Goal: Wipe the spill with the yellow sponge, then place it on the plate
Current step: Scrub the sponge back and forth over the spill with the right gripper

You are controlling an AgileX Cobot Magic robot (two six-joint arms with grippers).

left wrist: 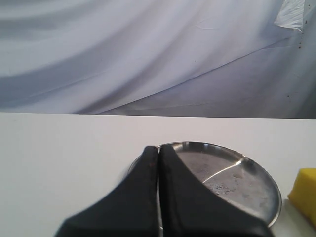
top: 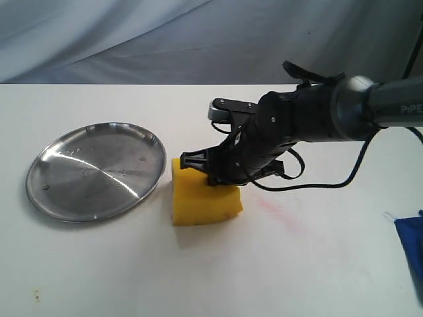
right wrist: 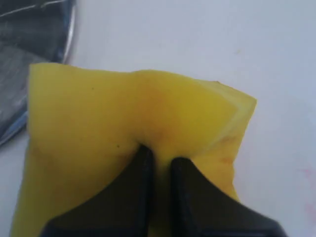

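Right wrist view: right pincer nearest the lens, black fingers clenched into the top of the yellow sponge, foam dented and creased around the tips. The plate rim shows just beside one sponge corner, white bench beyond it. Left wrist view: left pincer clenched on nothing, fingers pressed flat together, hanging above the bench near the plate, well clear of the job; one yellow corner pokes in at the frame edge. Exterior view: sponge appears to rest on the bench just beside the plate's right rim, touching or not I cannot tell, right arm reaching across to it. Plate carries no sponge. Whether some of the spill is still there or it is already soaked up, cannot tell which. A faint red smear lies right of the sponge, a blue cloth at the far right edge. Judgement: whether wiping is done or still under way I cannot tell; lifting the sponge onto the plate and letting go remain.
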